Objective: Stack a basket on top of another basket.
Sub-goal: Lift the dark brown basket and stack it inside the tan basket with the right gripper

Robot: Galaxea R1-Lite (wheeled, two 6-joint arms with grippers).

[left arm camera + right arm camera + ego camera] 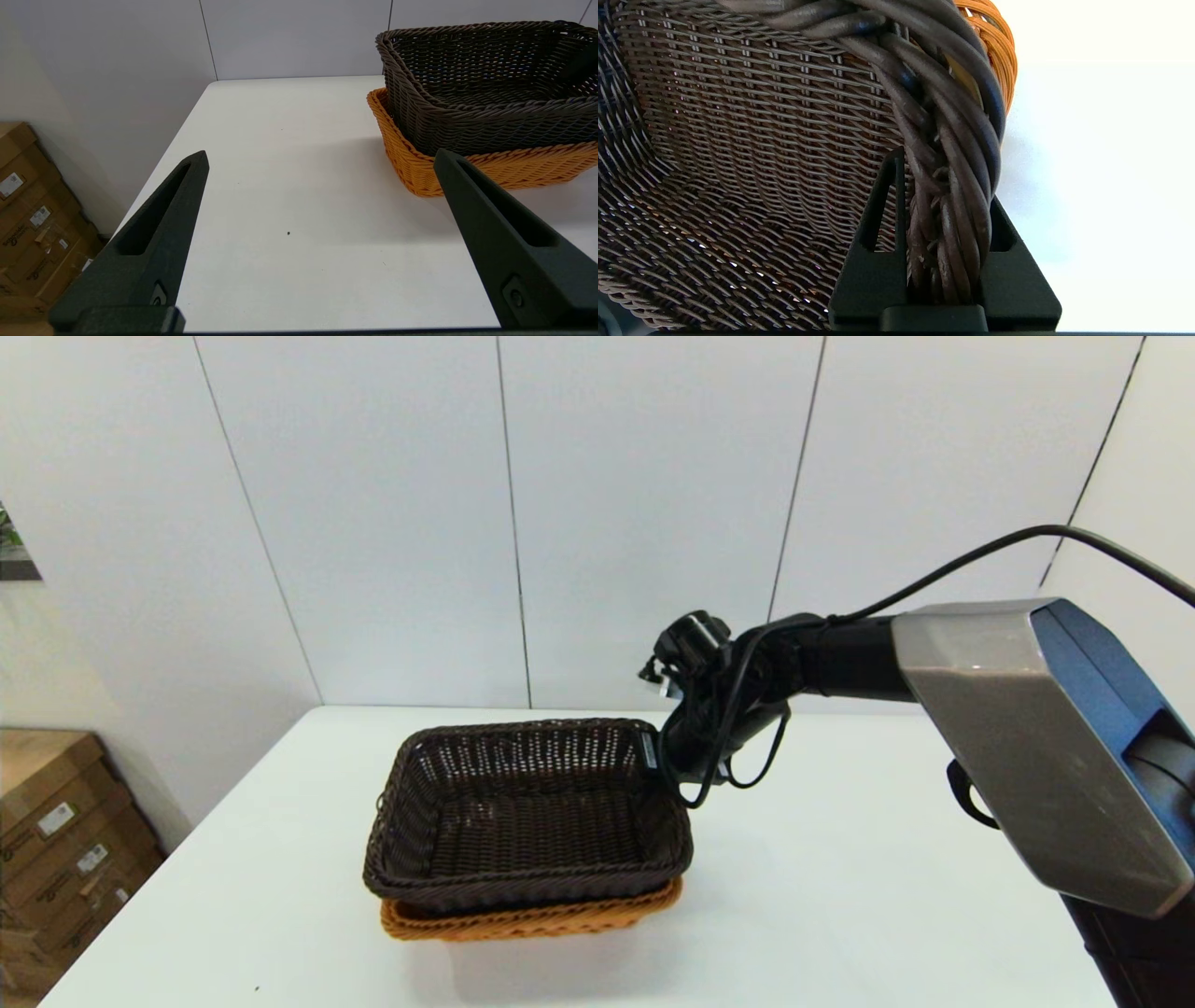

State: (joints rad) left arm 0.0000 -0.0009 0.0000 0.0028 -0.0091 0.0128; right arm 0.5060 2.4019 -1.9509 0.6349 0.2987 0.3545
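Between our right gripper [945, 186] jaws, clamped tight: rolled rim of the dark brown basket [527, 812], nested in the orange-tan basket [532, 919] on worktop [840, 896]. Left gripper [322, 158] jaws wide apart, holding nothing, baskets just beyond.

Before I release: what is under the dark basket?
The orange basket, its rim showing beneath the dark basket. Its inside is covered. The right gripper has its jaws shut on the dark rim.

The dark brown basket [527, 817] (open weave, rolled rim) sits nested inside the orange basket [532, 919], its upper half standing proud, slightly askew. Only the orange one's braided rim and outer wall show beneath. Both rest upright on the white desk [840, 896].
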